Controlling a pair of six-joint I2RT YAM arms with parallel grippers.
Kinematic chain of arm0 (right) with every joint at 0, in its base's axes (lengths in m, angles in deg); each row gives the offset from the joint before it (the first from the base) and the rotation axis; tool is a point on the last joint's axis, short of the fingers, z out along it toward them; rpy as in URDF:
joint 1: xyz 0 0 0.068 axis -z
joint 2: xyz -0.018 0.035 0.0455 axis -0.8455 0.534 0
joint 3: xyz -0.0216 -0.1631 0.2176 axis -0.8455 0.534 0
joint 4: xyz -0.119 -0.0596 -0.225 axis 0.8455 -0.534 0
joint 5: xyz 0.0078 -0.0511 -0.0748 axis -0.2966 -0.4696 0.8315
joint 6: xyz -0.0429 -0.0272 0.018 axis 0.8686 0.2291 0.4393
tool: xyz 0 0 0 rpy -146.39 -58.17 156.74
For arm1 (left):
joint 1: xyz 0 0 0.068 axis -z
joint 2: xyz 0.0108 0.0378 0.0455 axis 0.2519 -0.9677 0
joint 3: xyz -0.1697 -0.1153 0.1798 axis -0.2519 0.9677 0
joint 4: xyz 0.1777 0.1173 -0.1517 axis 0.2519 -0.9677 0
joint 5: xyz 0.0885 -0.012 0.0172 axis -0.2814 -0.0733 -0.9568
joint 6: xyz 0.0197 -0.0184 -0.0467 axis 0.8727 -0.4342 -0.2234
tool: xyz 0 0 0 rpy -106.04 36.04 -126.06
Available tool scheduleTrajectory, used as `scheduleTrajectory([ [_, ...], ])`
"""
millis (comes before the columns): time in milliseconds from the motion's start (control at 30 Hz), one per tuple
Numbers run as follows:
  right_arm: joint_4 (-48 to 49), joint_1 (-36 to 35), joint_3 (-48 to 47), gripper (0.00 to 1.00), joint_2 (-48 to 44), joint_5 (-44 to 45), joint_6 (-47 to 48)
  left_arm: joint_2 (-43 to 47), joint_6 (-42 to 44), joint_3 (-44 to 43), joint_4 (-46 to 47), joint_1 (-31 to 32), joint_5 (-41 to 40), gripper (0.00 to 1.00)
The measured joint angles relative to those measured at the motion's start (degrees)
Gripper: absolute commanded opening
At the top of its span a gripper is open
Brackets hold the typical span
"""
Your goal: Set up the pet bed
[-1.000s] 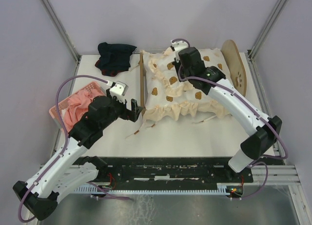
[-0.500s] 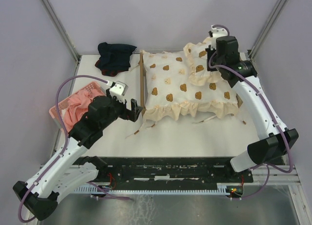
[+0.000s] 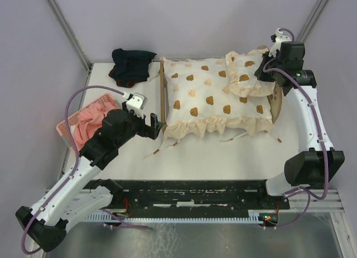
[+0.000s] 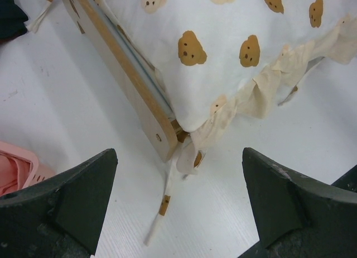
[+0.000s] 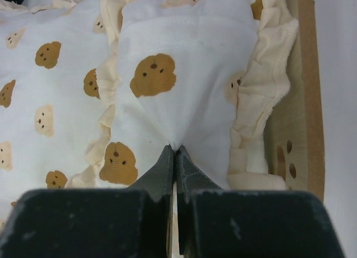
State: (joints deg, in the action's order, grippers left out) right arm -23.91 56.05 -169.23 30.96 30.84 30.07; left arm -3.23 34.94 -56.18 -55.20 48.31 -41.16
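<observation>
So on my end: the white-and-black left robot arm (image 3: 72,177) is bent at the elbow and reaches forward and a bit right. Its black two-finger left gripper (image 3: 158,127) is spread as wide as it goes, with nothing in it, and its fingers (image 4: 72,196) angle forward and down. The white-and-black right robot arm (image 3: 310,121) stretches up the right side to the far corner, wrist turned back left. The black right gripper (image 5: 174,152) is clamped tight, jaws together, pinching a fold of the cream bear-print pillow (image 5: 184,73).
</observation>
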Motion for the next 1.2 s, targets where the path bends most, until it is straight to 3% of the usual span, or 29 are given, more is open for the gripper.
scheduleTrajectory([
  [333, 0.1, 5.8, 0.0, 0.02, 2.5, -11.1, 0.0, -0.7, 0.0, 0.0, 0.0, -0.5, 0.4, 0.99],
  [567, 0.1, 7.1, 0.0, 0.03, 4.5, -13.9, 1.1, -1.3, 0.0, 0.0, 0.0, -1.0, 0.9, 0.99],
  [600, 0.0, 7.3, 0.0, 0.09, 4.8, -14.0, 1.3, -1.4, 0.0, 0.0, 0.0, -1.0, 1.0, 0.99],
  [733, -0.3, 7.7, 0.0, 0.51, 5.7, -13.7, 1.9, -1.4, 0.0, 0.0, 0.0, -1.0, 1.4, 0.99],
  [833, -1.1, 7.8, -0.2, 0.63, 6.0, -12.3, 1.5, -1.6, 0.0, 0.0, 0.0, -1.0, 1.5, 0.99],
  [967, -2.2, 7.8, -0.5, 0.71, 5.8, -10.8, -0.1, -2.0, 0.0, 0.0, 0.0, -1.2, 1.5, 0.99],
  [1200, -3.0, 6.6, -0.5, 0.67, 3.5, -8.5, -2.7, -2.3, 0.0, 0.0, 0.0, -1.2, 1.5, 0.99],
])
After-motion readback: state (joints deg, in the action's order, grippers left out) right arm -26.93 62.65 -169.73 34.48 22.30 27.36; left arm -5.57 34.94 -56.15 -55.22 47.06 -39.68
